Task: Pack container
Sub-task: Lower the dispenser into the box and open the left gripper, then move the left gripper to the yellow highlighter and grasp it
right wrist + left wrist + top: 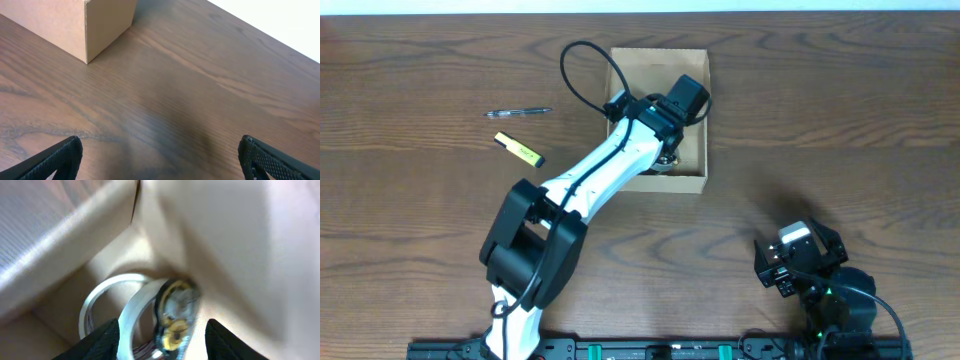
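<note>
The container (645, 72) is an open light-tan cardboard box at the back middle of the table. My left arm reaches down to it, and the left gripper (672, 140) is about level with the box rim. In the left wrist view the box wall (225, 240) fills much of the frame. A clear tape roll (97, 297) lies flat on the floor and a white roll (137, 312) leans beside it. A blurred round silver-and-yellow item (176, 311) sits between the fingers of the left gripper (162, 332), which is open, with gaps on both sides. My right gripper (800, 255) rests open over bare wood.
A pen (518, 112) and a yellow-and-black marker (519, 149) lie left of the box. The right wrist view shows the box's outer corner (65, 25) ahead to the left, wood grain under the right gripper (160, 150), and the table's far edge (270, 37).
</note>
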Robot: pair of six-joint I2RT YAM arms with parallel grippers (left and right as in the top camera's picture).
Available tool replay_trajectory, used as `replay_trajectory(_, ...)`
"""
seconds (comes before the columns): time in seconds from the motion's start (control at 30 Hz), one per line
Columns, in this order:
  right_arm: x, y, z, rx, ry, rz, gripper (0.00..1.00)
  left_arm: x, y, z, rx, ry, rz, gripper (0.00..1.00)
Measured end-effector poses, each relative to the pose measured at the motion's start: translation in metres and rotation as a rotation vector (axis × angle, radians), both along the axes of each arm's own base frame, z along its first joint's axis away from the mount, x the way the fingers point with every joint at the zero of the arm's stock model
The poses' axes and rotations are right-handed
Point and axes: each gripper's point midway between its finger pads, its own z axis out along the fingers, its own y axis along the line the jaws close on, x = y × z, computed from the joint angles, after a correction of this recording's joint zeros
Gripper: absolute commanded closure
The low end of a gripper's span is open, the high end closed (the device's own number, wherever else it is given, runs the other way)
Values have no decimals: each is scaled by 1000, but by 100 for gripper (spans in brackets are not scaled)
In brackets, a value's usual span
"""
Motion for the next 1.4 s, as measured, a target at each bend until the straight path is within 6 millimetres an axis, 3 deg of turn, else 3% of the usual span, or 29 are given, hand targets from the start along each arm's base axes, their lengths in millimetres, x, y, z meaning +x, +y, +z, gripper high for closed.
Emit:
replay_trajectory(0.1,0,0,0,0,0,0,1,8,14,45,-22,-89,35,37)
replay_trajectory(0.2,0,0,0,0,0,0,1,8,50,101,-29,-168,103,36)
replay_trajectory(0.3,0,0,0,0,0,0,1,3,117,144,-17,-210,242,35)
replay_trajectory(0.4,0,0,0,0,0,0,1,-1,174,152,3,-190,373,35)
replay_trajectory(0.53,0,0,0,0,0,0,1,2,255,120,-16,-68,578,35)
replay_trajectory(0.6,0,0,0,0,0,0,1,4,273,100,-44,-3,623,35)
replay_trajectory(0.7,0,0,0,0,0,0,1,7,293,45,-91,158,667,31)
replay_trajectory(0.83,0,0,0,0,0,0,1,7,284,-9,-140,319,631,28)
replay_trajectory(0.97,0,0,0,0,0,0,1,3,271,-46,-180,432,598,25)
replay_trajectory(1.4,0,0,0,0,0,0,1,-4,260,-89,-212,548,556,32)
